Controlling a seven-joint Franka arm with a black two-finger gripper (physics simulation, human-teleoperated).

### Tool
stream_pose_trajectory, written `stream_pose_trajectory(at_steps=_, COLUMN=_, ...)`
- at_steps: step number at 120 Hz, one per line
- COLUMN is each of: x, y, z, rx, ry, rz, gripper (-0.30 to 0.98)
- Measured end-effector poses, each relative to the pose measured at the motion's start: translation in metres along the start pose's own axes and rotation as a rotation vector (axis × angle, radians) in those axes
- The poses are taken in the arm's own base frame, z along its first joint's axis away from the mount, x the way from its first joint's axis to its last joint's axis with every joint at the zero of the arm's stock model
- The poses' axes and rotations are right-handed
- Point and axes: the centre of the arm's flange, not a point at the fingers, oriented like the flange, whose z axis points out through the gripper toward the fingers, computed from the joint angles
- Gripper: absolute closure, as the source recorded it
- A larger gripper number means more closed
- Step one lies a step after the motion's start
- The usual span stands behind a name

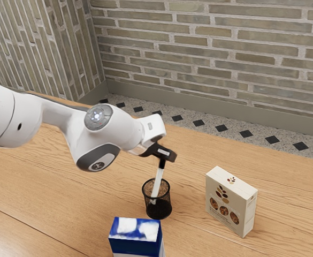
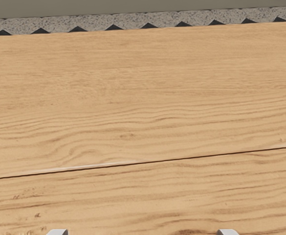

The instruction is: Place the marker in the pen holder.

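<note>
Exterior view: marker (image 1: pixel 158 183) in pen holder (image 1: pixel 159 210)

Tilted marker (image 1: pixel 157 184) at pen holder (image 1: pixel 159 209)

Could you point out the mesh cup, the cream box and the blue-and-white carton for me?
Mesh cup (image 1: pixel 159 210): exterior view, on its dark lower wall.
Cream box (image 1: pixel 225 205): exterior view, on its printed front.
Blue-and-white carton (image 1: pixel 135 246): exterior view, on its dark blue side.

Exterior view, from pen holder (image 1: pixel 160 209):
Beige box (image 1: pixel 232 201): blocks 3 o'clock
Blue-white carton (image 1: pixel 135 245): blocks 7 o'clock
Bare wood (image 1: pixel 188 150): passage, 1 o'clock
</note>
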Motion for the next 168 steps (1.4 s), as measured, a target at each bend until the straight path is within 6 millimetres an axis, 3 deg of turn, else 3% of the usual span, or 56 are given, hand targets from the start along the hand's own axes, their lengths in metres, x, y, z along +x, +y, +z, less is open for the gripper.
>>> stream_pose_trajectory(at_steps=8, x=0.006, y=-0.003, z=-0.005, rx=0.01, ry=0.006, rz=-0.012, gripper=0.24)
stream_pose_trajectory(at_steps=14, x=0.024, y=-0.02, z=-0.012, rx=0.036, ry=0.029, rz=-0.045, gripper=0.19)
stream_pose_trajectory(at_steps=28, x=0.137, y=-0.043, z=-0.068, rx=0.128, ry=0.103, rz=-0.163, gripper=0.11)
stream_pose_trajectory(at_steps=35, x=0.196, y=-0.06, z=-0.112, rx=0.176, ry=0.094, rz=-0.257, gripper=0.08)
stream_pose_trajectory(at_steps=41, x=0.228, y=-0.076, z=-0.15, rx=0.22, ry=0.046, rz=-0.317, gripper=0.07)
stream_pose_trajectory(at_steps=46, x=0.24, y=-0.092, z=-0.174, rx=0.258, ry=-0.018, rz=-0.352, gripper=0.05)
stream_pose_trajectory(at_steps=57, x=0.235, y=-0.138, z=-0.212, rx=0.315, ry=-0.177, rz=-0.424, gripper=0.04)
stream_pose_trajectory(at_steps=64, x=0.224, y=-0.174, z=-0.241, rx=0.332, ry=-0.254, rz=-0.482, gripper=0.03)
stream_pose_trajectory(at_steps=74, x=0.202, y=-0.211, z=-0.278, rx=0.343, ry=-0.336, rz=-0.537, gripper=0.02)
stream_pose_trajectory(at_steps=95, x=0.161, y=-0.289, z=-0.293, rx=0.379, ry=-0.479, rz=-0.637, gripper=0.01)
stream_pose_trajectory(at_steps=109, x=0.136, y=-0.322, z=-0.293, rx=0.389, ry=-0.535, rz=-0.672, gripper=0.0)
stream_pose_trajectory(at_steps=115, x=0.127, y=-0.323, z=-0.291, rx=0.384, ry=-0.552, rz=-0.665, gripper=0.0)
stream_pose_trajectory(at_steps=121, x=0.128, y=-0.307, z=-0.282, rx=0.367, ry=-0.565, rz=-0.622, gripper=0.0)
stream_pose_trajectory(at_steps=140, x=0.142, y=-0.184, z=-0.237, rx=0.274, ry=-0.612, rz=-0.36, gripper=0.0)
stream_pose_trajectory(at_steps=148, x=0.144, y=-0.152, z=-0.23, rx=0.25, ry=-0.613, rz=-0.291, gripper=0.0)
stream_pose_trajectory(at_steps=156, x=0.142, y=-0.15, z=-0.228, rx=0.244, ry=-0.613, rz=-0.276, gripper=0.0)
stream_pose_trajectory(at_steps=168, x=0.136, y=-0.183, z=-0.23, rx=0.258, ry=-0.607, rz=-0.322, gripper=0.0)
